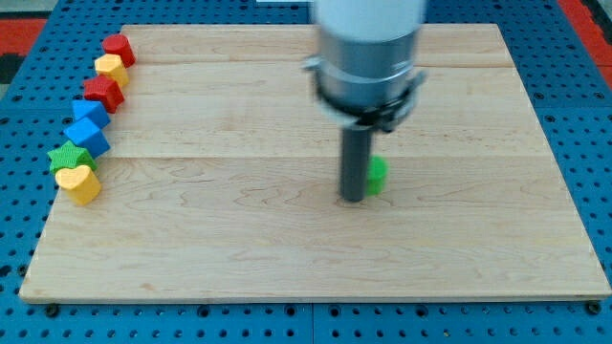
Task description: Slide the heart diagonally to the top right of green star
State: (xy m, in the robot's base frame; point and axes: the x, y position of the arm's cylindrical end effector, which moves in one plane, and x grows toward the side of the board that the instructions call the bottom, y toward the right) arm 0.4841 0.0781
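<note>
A yellow heart (78, 182) lies at the view's left edge of the wooden board, at the bottom of a column of blocks. A green star (67, 157) sits just above it, touching it. My tip (353, 198) rests on the board right of centre, far to the right of both. A small green block (377, 175), shape unclear, sits against the rod's right side, partly hidden by it.
Up the left edge from the star run two blue blocks (87, 139) (90, 111), a red block (103, 93), a yellow block (112, 69) and a red block (119, 48). The wooden board (287, 258) lies on a blue pegboard (19, 115).
</note>
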